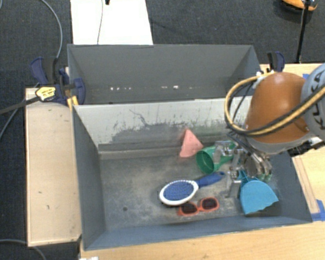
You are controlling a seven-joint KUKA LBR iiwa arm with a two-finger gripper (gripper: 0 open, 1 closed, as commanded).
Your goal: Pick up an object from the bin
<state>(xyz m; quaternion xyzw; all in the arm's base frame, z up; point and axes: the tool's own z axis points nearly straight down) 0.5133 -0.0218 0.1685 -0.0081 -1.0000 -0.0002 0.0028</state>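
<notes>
And we're down in the grey metal bin (pixel 89 174), right-hand side, with the arm coming in from the right. Its orange dome-shaped cover (pixel 275 112) hangs above the bin's right wall, and yellow and black cables (pixel 242 103) loop round it. The end effector (pixel 240 177) is low over the floor, right in among three things. A green plastic cup (pixel 206 160) lies tipped on its side just to the left, its mouth facing the near-left. A light blue wedge-shaped piece (pixel 257 197) sits just below it, near the front right corner. Then there's an oval brush with a white rim and a dark blue handle (pixel 178 191), and the tip of that handle reaches in right beside the metal of the end effector. Released or clenched? I cannot tell, the wrist hardware crowds the spot, and nothing can be seen gripped. Further off, a pink cone-shaped piece (pixel 190 144) rests against the back wall, up and left of the cup. A pair of red-framed sunglasses (pixel 198 207) lies by the front edge, touching the brush head from below.
</notes>
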